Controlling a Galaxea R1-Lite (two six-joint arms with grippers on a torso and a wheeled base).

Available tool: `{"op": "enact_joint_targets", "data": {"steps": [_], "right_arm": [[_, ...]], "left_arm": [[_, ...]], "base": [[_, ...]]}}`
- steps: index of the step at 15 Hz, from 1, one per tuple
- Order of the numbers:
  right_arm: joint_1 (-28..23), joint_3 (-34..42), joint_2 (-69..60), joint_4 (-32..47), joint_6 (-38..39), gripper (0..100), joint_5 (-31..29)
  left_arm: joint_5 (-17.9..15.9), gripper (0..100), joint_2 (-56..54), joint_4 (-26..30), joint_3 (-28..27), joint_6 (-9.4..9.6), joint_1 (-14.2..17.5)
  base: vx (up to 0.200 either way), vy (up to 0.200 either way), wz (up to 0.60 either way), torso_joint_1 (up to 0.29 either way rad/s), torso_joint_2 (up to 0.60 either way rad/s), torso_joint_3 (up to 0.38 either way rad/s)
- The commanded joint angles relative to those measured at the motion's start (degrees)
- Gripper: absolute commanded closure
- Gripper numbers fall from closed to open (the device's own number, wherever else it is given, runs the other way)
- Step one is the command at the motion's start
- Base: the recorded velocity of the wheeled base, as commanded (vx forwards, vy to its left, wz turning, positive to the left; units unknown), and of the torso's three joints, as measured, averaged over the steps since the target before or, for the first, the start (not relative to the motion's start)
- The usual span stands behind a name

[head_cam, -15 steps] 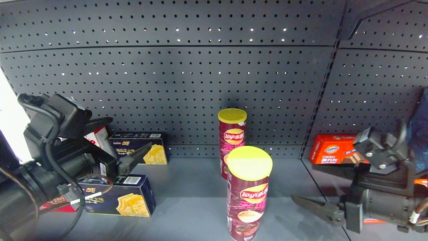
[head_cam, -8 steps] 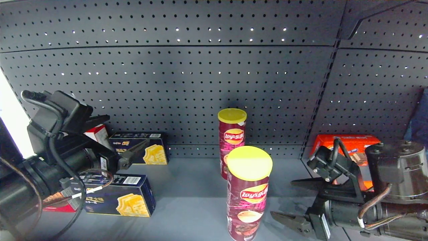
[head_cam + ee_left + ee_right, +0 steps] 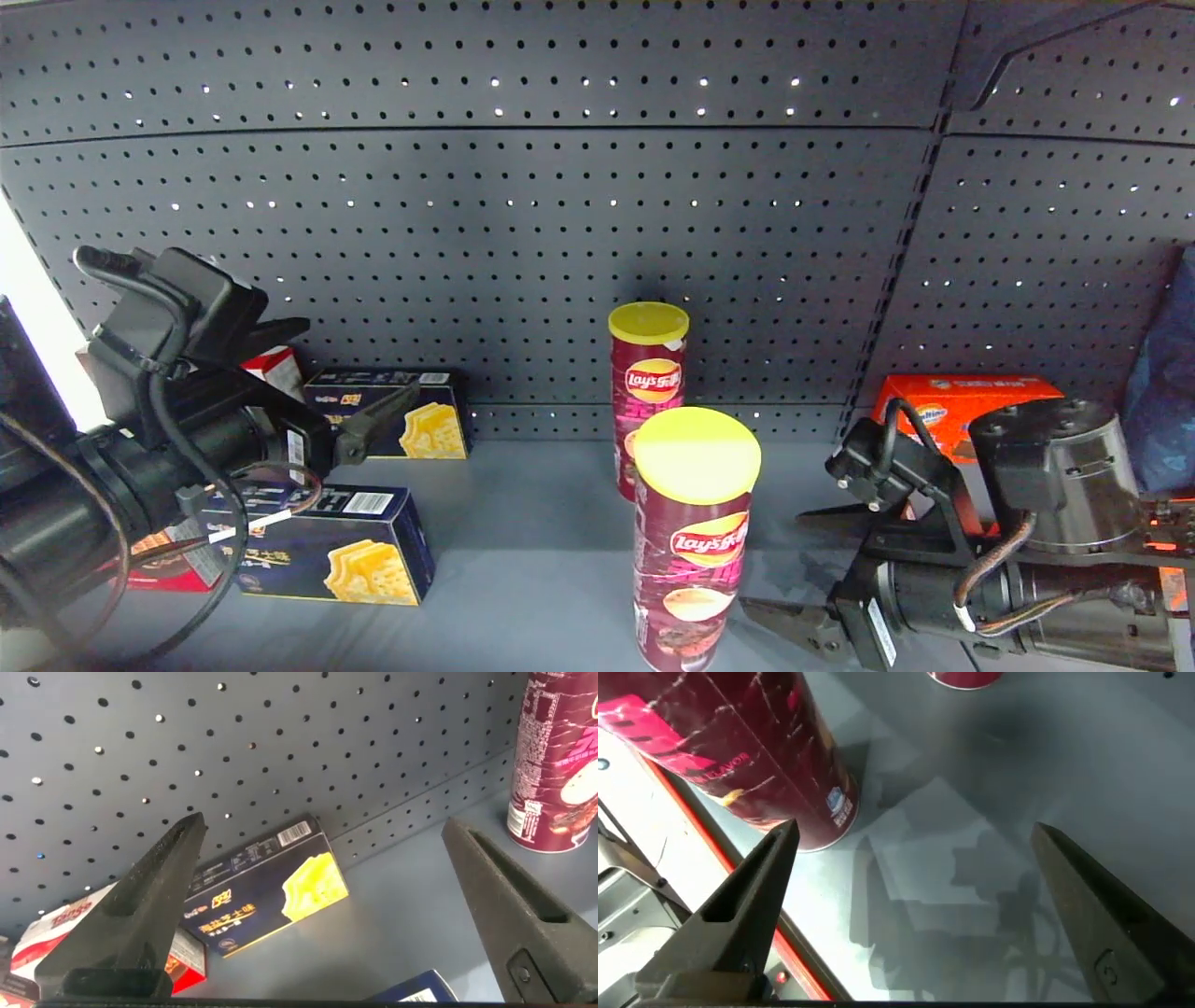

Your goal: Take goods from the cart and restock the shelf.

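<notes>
head view: two chip cans stand upright on the shelf (image 3: 541, 504), the front can (image 3: 695, 541) near the shelf's front edge and the rear can (image 3: 648, 392) just behind it by the pegboard. over the last second the right hand (image 3: 770, 562) has swung in from the right and dropped lower, so its lower fingertip now sits just beside the front can's base. it is released and empty. the left hand (image 3: 362, 357), also spread wide and holding nothing, has crept slightly inward above the blue cracker boxes (image 3: 336, 546). neither can has shifted.

left wrist view: the left hand (image 3: 322, 826) gapes around empty air, with a blue box (image 3: 266, 887) lying by the back wall beyond it.

right wrist view: the right hand (image 3: 915, 831) is splayed over bare shelf, the front can (image 3: 757, 756) just to one side near the red shelf lip (image 3: 738, 896), not between the fingers.

my read: these cans are already stocked. the right hand's approach looks like a nudge or regrasp to square the front can, after which a trip to the cart is due.
</notes>
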Motion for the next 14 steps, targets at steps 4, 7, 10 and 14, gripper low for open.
{"op": "enact_joint_targets", "data": {"steps": [4, 7, 10, 14], "right_arm": [[0.75, -0.94, 1.96, -0.03, -0.1, 0, -0.03], [1.19, -1.21, 2.4, 0.05, -0.1, 0, -0.12], [1.54, -1.12, 2.48, 0.05, -0.1, 0, -0.12], [2.42, -0.94, 3.01, 0.05, -0.01, 0, -0.12]], "left_arm": [[-0.01, 0, 0.25, -0.03, 0.28, -0.08, 0.94], [-0.01, 0, 0.25, -0.03, 0.37, -0.16, 1.03], [-0.1, 0, 0.25, -0.03, 0.37, -0.25, 1.03], [-0.1, 0, 0.25, -0.03, 0.37, -0.34, 1.03]], "base": [[0.0, 0.0, 0.0, 0.0, 0.0, 0.0], [0.0, 0.0, 0.0, 0.0, 0.0, 0.0], [0.0, 0.0, 0.0, 0.0, 0.0, 0.0], [0.0, 0.0, 0.0, 0.0, 0.0, 0.0]]}}
